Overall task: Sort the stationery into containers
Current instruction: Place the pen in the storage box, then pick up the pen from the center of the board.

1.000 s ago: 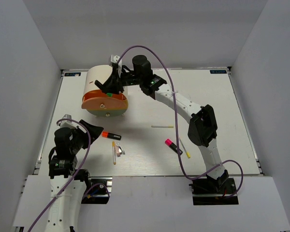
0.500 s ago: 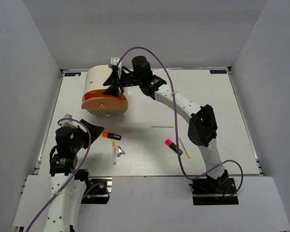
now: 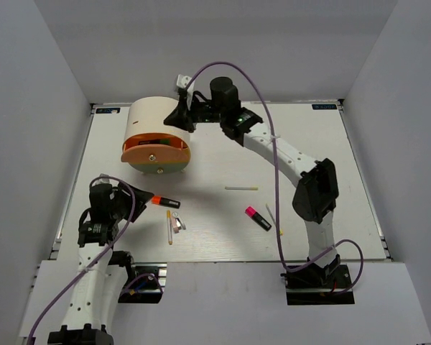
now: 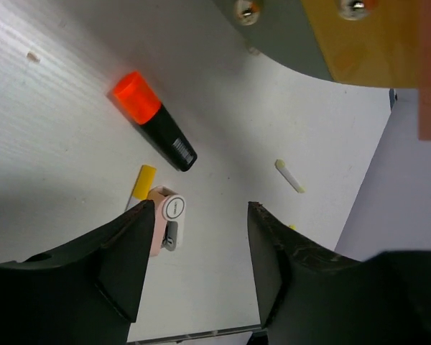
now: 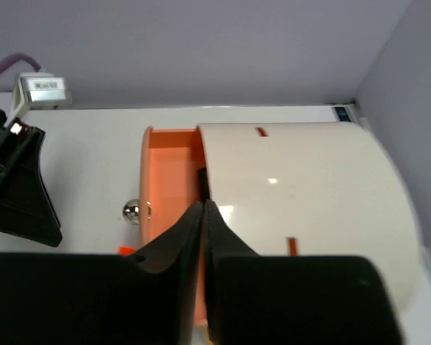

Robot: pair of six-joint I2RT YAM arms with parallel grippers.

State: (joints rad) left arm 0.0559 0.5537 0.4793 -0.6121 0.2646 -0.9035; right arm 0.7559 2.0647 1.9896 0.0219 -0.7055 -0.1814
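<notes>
The cream cylindrical cabinet is seen at the far left of the white table, with its orange drawer drawn partly out and the drawer's small metal knob shown at its front. The right gripper is held over the cabinet's upper edge, just beside the opened drawer; its fingers are pressed together and nothing is caught between them. The left gripper is poised low over the near left part of the table, its fingers spread apart with nothing held. Just beyond its fingertips an orange-capped marker is laid flat on the table. Nearer the fingers a yellow stick and a pinkish clip-like piece are found side by side, the clip partly hidden behind one finger. A white stick is placed near the table's middle, well apart from the cabinet. A pink-capped marker is set nearer the front edge, with another thin stick just beside it. A dark object with a green part lies inside the drawer.
</notes>
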